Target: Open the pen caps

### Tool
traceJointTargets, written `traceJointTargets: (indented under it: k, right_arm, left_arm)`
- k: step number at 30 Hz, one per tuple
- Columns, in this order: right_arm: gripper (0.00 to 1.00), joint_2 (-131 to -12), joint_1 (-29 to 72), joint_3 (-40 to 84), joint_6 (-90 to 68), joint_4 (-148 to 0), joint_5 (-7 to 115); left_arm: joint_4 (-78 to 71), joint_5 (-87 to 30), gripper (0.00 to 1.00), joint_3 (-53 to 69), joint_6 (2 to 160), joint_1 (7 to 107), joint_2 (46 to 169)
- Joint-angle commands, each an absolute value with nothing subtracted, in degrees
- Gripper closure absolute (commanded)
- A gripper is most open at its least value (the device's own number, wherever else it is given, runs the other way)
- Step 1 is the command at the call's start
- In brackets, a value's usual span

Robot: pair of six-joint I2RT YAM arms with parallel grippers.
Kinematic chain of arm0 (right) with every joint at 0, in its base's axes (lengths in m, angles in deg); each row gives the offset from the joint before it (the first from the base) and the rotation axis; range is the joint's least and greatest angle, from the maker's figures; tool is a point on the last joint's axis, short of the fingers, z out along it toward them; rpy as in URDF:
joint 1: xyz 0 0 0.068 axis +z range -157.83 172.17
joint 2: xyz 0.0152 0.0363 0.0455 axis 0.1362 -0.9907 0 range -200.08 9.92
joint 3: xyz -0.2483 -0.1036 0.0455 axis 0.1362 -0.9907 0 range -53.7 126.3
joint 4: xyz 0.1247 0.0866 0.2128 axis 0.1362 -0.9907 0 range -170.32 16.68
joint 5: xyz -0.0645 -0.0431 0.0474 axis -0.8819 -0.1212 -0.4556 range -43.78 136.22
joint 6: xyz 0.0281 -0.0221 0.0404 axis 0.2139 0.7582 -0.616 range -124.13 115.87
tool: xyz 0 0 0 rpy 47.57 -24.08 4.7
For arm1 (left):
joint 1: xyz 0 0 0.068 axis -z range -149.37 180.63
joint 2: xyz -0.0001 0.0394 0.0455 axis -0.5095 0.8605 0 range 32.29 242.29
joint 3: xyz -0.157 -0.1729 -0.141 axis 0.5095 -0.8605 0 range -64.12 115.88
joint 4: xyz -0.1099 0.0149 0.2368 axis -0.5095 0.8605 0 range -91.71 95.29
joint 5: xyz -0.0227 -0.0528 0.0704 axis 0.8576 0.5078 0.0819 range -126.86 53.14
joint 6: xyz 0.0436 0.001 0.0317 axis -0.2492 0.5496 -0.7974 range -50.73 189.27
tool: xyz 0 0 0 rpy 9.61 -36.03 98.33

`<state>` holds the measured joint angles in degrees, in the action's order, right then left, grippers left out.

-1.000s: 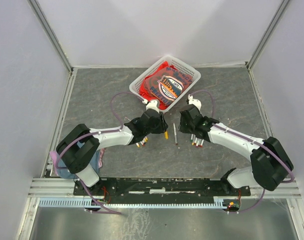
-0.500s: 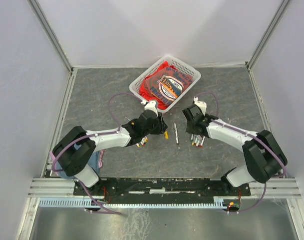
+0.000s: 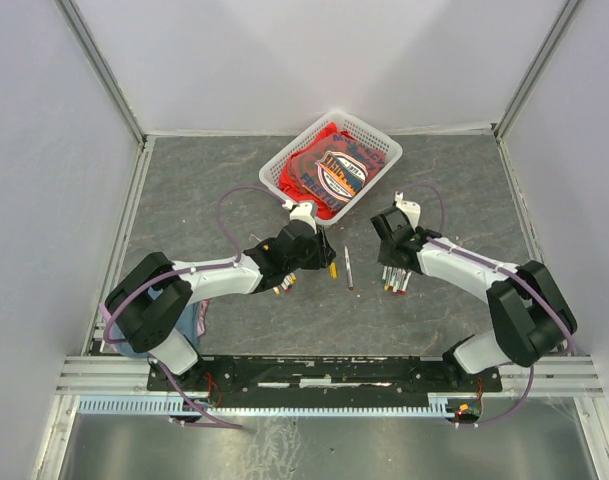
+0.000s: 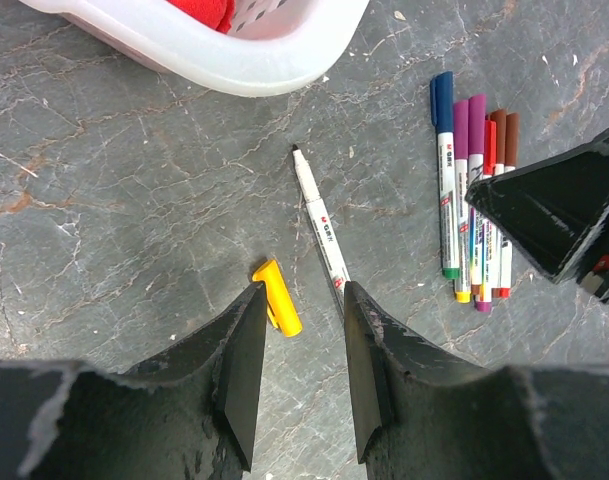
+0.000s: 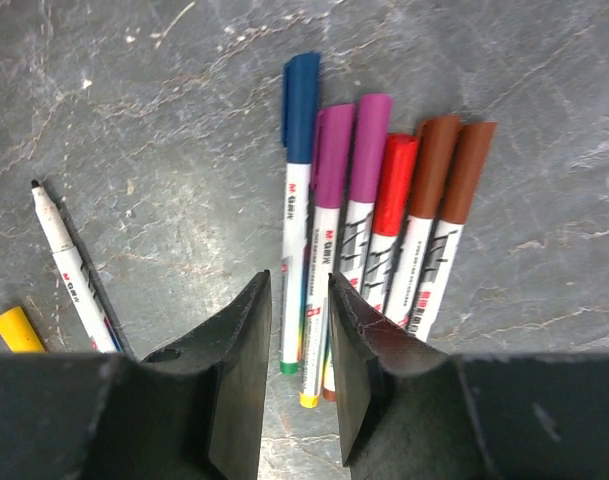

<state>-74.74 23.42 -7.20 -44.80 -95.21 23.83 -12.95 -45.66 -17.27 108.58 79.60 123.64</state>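
Note:
A loose yellow pen cap (image 4: 277,298) lies on the table just past my left gripper (image 4: 302,300), which is open and empty; the cap also shows in the top view (image 3: 332,269). An uncapped white pen (image 4: 319,232) lies beside the cap. Several capped pens (image 5: 384,200) lie in a row, with blue (image 5: 301,95), purple (image 5: 333,140), red (image 5: 394,180) and brown (image 5: 436,155) caps on. My right gripper (image 5: 299,285) is open and empty over the lower ends of the blue and purple pens. In the top view my left gripper (image 3: 319,258) and right gripper (image 3: 390,258) flank the uncapped pen (image 3: 349,270).
A white basket (image 3: 284,160) with a red bag stands behind the grippers; its rim shows in the left wrist view (image 4: 264,70). More pens (image 3: 282,285) lie partly under my left arm. Grey walls enclose the table.
My right gripper has drawn back to the right, away from the uncapped pen, and now hangs over the capped row. The uncapped pen has shifted slightly. The left arm has barely moved.

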Motion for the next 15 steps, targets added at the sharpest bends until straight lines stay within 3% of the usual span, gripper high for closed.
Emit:
traceJointTargets:
  k: [1, 15]
  right_arm:
    - [0.64, -71.0, 21.2, -7.6, -44.8, -96.4, 21.1]
    - [0.64, -66.2, 15.9, -10.8, -45.1, -100.7, 20.9]
  left_arm:
    - [-16.0, -45.1, 0.56, -17.4, 106.6, 79.8, 121.9]
    - [-16.2, -44.4, 0.56, -17.4, 106.8, 79.8, 121.3]
